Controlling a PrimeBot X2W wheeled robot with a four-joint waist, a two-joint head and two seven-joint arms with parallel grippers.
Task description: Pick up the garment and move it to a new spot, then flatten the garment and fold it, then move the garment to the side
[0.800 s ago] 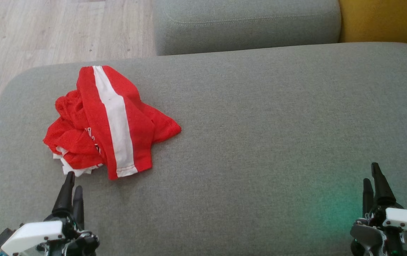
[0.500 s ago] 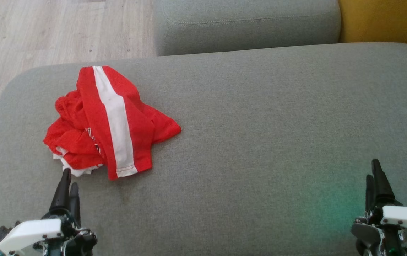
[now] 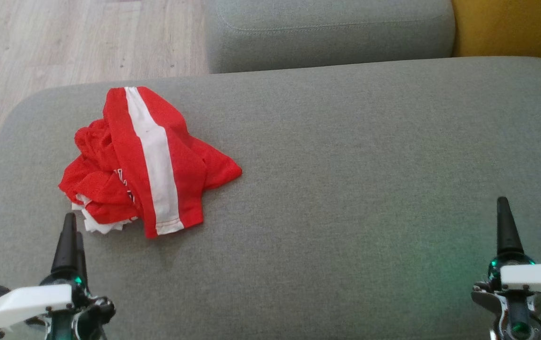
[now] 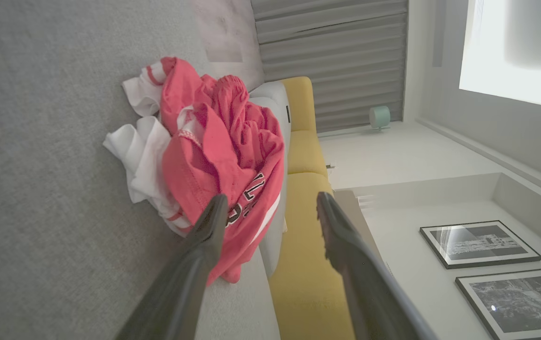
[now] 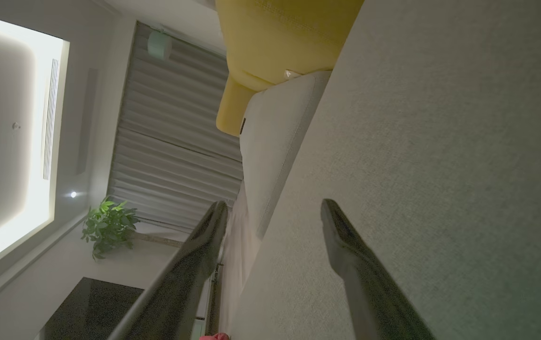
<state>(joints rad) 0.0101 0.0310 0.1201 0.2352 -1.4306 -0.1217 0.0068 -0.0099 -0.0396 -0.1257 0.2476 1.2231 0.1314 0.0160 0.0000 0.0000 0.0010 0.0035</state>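
The garment [image 3: 143, 163] is a crumpled red piece with a white stripe and white trim, lying in a heap on the left part of the grey sofa seat [image 3: 346, 189]. In the left wrist view the garment [image 4: 214, 156] bulges just ahead of my fingers, black lettering showing. My left gripper [image 3: 70, 224] hovers just short of its near left corner, open, nothing between the fingers [image 4: 204, 236]. Far from the cloth, my right gripper [image 3: 503, 208] stands open over bare cushion at the lower right, and its fingers [image 5: 341, 236] frame plain fabric.
A second grey cushion [image 3: 327, 33] sits behind the seat, with a yellow cushion [image 3: 511, 28] at the back right. Wooden floor [image 3: 63, 42] lies beyond the seat's left and far edges. Bare grey seat stretches from the garment to the right gripper.
Both grippers have advanced a little up the head view; the left one has also shifted left, near the garment's corner. The garment has not moved.
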